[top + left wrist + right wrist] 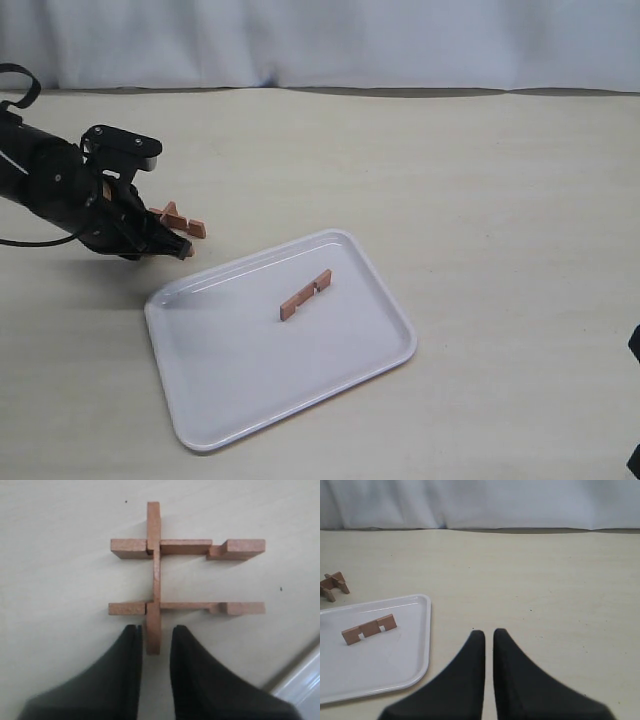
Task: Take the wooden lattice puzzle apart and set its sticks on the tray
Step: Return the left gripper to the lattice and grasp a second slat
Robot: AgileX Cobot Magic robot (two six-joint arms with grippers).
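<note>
The wooden lattice puzzle (178, 222) lies on the table just beyond the far left corner of the tray (260, 370). In the left wrist view the puzzle (156, 575) shows three sticks: two parallel bars crossed by one. My left gripper (155, 630) is open, its fingers straddling the near end of the crossing stick with a small gap on each side. One loose stick (305, 294) lies on the tray, and the right wrist view shows that stick (369, 629) too. My right gripper (489, 632) is shut and empty over bare table, right of the tray (395, 660).
The left arm (60, 190) hangs low over the table at the left. A white curtain (320, 40) runs along the table's far edge. A corner of the tray (300, 680) shows beside the puzzle in the left wrist view.
</note>
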